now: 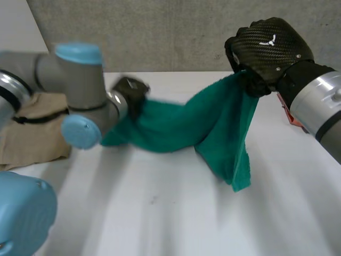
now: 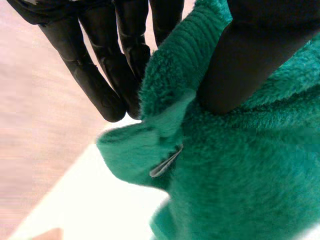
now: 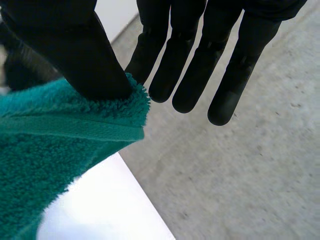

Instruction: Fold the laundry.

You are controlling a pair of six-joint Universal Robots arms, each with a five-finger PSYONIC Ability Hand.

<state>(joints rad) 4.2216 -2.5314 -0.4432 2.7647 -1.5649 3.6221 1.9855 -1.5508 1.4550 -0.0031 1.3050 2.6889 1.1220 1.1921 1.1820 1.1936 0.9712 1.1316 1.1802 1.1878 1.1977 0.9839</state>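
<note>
Deep-pile matt terry cloth with a flat-woven hem band, green towel (image 1: 213, 128); above it, glossy carbon-weave shell, right hand (image 1: 269, 48); beneath it, smooth white table (image 1: 160, 213); behind it, rough grey wall (image 1: 160, 32).

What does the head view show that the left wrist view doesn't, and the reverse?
Head view adds: the right robot hand, raised, pinching the green towel, and a beige cloth beside the left arm. Left wrist view adds: a small label at the towel's hem. Shared: the left robot hand pinching the towel over the white table.
</note>
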